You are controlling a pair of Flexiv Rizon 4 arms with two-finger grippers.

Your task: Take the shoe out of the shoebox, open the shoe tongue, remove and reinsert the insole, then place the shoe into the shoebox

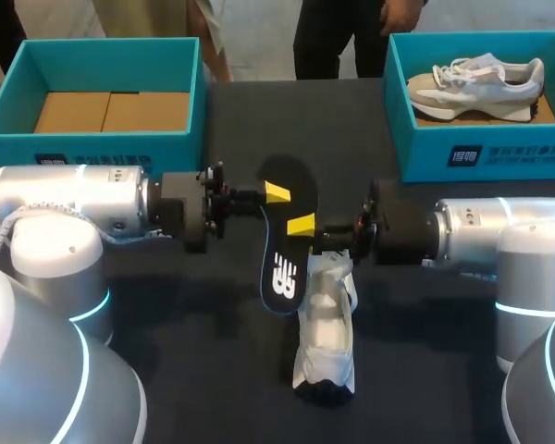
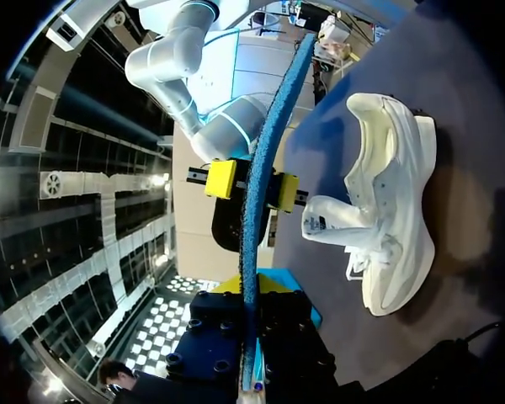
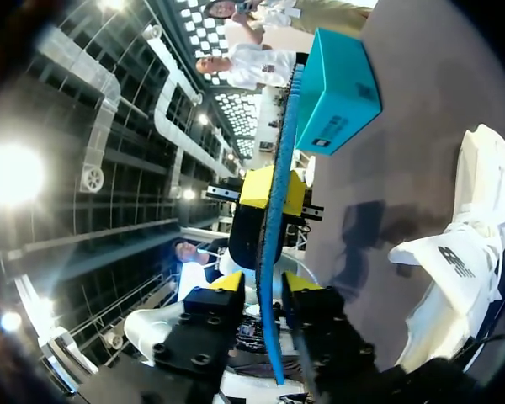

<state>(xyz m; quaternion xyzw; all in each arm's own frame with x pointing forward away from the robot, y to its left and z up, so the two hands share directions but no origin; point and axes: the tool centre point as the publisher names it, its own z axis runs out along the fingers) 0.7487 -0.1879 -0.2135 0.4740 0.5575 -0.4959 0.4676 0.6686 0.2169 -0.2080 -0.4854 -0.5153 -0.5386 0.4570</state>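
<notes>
The left arm holds the insole point(image 1: 282, 268) clear of the bench point(image 1: 194, 370) at the middle of the scene, logo face up and running near to far. I read this as the point between removal and reinsertion. One grip on such a floppy piece lets me steer its near end towards the shoe's opening.

The left gripper point(image 1: 276, 192) comes in from the left and is clamped on the insole's far half. In the left wrist view the insole point(image 2: 254, 219) runs edge-on straight through the left gripper point(image 2: 252, 290), with both fingers pressed to its faces.

The right gripper point(image 1: 302, 225) comes in from the right and is opening around the same stretch just nearer to me. In the right wrist view its yellow tips flank the thin blue edge of the insole point(image 3: 273, 244) with a gap that I can make out, so the right gripper point(image 3: 268, 284) is not closed on it.

The shoe point(image 1: 326, 338) lies on the bench just right of the insole's near end, under the right gripper, heel towards me. Its tongue point(image 2: 332, 223) looks pulled out, though the angle makes that hard to confirm.

The left shoebox point(image 1: 97, 148) at the far left holds only cardboard point(image 1: 111, 111), so I judge it to be this shoe's home. The right shoebox point(image 1: 486, 153) holds a second shoe point(image 1: 476, 81)
</notes>
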